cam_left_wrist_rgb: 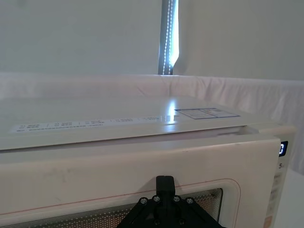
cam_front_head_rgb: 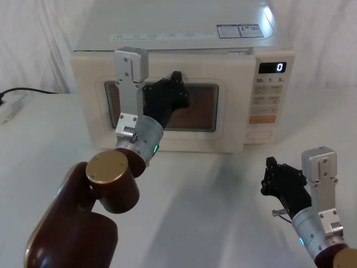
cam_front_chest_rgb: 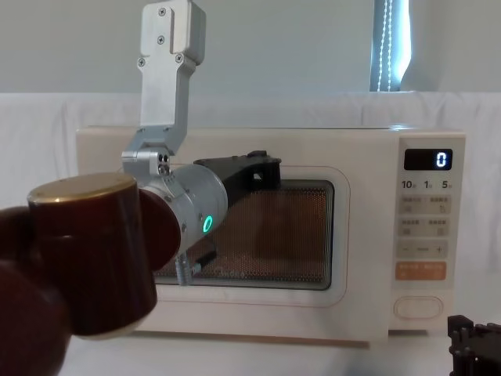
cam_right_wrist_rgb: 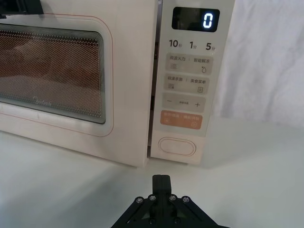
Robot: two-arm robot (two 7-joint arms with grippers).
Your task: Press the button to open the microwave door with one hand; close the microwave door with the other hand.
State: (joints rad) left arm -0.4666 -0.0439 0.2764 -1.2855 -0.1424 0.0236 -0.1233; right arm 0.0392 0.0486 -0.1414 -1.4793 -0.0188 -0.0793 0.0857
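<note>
The door (cam_front_head_rgb: 162, 106) of my microwave (cam_front_head_rgb: 178, 39) sits on the front, left of the panel, and it looks almost shut. In my head view I see a thin dark gap along its top right edge, and my right wrist view shows a dark slit between the door and the panel. So I think the door is popped and is being pushed back in, but I cannot be sure it has clicked. The button (cam_right_wrist_rgb: 177, 146) is the big oval key at the bottom of the panel, under the orange key (cam_right_wrist_rgb: 182, 119). Nothing is touching it. I judge the press part is done and the closing part is nearly done. What is left is to push the door fully home and pull my arm away. My left gripper (cam_front_head_rgb: 173, 92) is up against the door glass, near the top of the window, with my arm stretched forward from low on the left. I cannot tell if its fingers are apart or together, and it holds nothing I can see. My right gripper (cam_front_head_rgb: 281, 181) hangs low over the table (cam_front_head_rgb: 212, 190), in front of the panel and well back from the button. I cannot tell how its fingers stand either.
</note>
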